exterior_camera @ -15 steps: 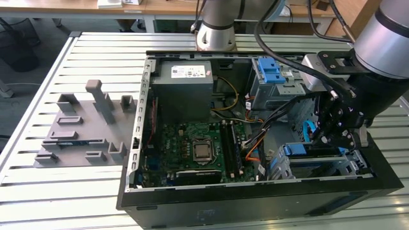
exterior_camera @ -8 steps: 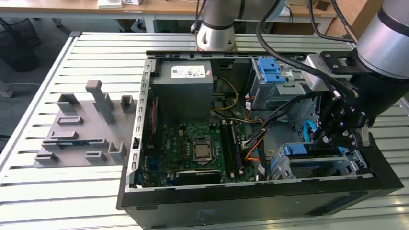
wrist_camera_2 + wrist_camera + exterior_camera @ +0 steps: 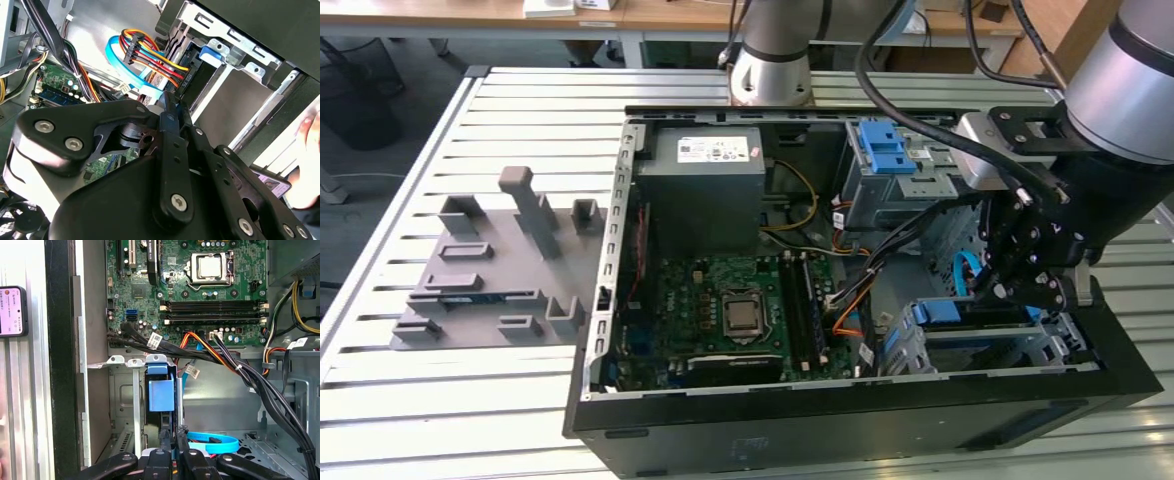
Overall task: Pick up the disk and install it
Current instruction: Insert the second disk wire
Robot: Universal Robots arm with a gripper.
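The disk [image 3: 970, 313] sits on edge inside the lower metal cage [image 3: 1047, 350] at the front corner of the open computer case, its blue rail facing up. In the first wrist view the disk's blue rail [image 3: 161, 395] lies between the cage walls, just beyond my fingertips. My gripper [image 3: 1025, 296] hangs right over that cage. In both wrist views its black fingers [image 3: 168, 442] stand pressed together with nothing seen between them, and the gripper [image 3: 171, 106] points toward the disk [image 3: 214, 50], close to the blue data cable [image 3: 120, 52].
A bundle of coloured power wires [image 3: 155, 62] and black cables [image 3: 240, 370] crosses beside the cage. The blue-latched upper bay [image 3: 891, 152], the grey power supply [image 3: 707, 175] and the motherboard [image 3: 740, 310] fill the case. A phone [image 3: 11, 310] lies outside the case wall; a hand [image 3: 310, 130] is near it.
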